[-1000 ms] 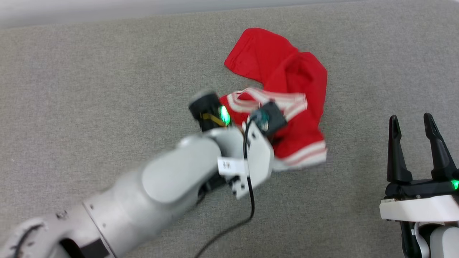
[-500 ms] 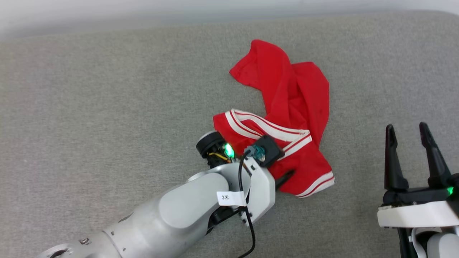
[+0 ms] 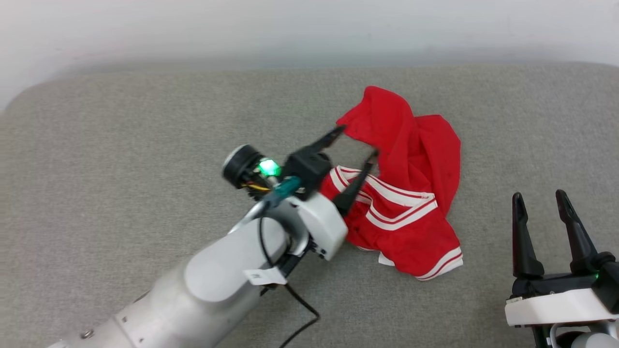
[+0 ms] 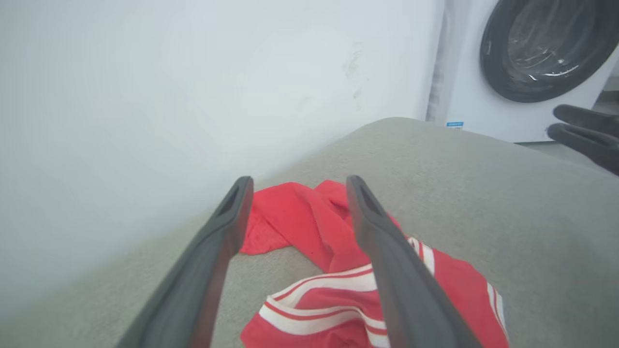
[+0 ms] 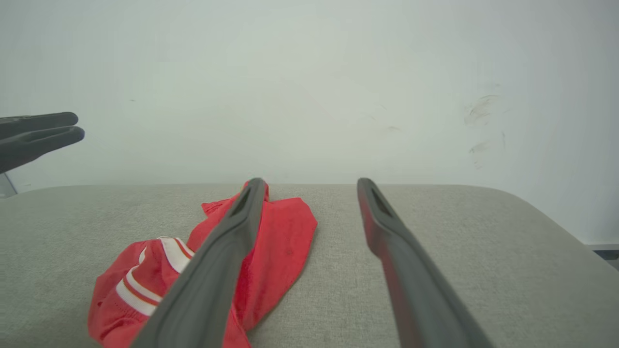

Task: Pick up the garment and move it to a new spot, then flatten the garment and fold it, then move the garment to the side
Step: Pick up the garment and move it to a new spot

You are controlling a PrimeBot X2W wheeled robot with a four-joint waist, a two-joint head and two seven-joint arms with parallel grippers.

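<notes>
The garment (image 3: 411, 193) is a red shirt with white-and-red striped trim, lying crumpled on the grey cushioned surface (image 3: 121, 145). My left gripper (image 3: 357, 142) hovers over its left edge, open, fingers spread and holding nothing. The left wrist view shows the garment (image 4: 300, 217) between and below the open left gripper (image 4: 298, 181). My right gripper (image 3: 538, 195) stands open at the lower right, apart from the cloth. In the right wrist view the garment (image 5: 285, 241) lies left of the open right gripper (image 5: 310, 182).
A white wall (image 3: 290, 29) runs along the far edge of the grey surface. A white washing machine (image 4: 546, 48) with a dark round door stands beyond the surface's right end. Bare grey surface stretches to the left and in front of the garment.
My left gripper has opened, let go of the garment and lifted off it. The garment now rests on the surface. The head camera has tilted, shifting the whole picture downward. The right gripper stays open.
</notes>
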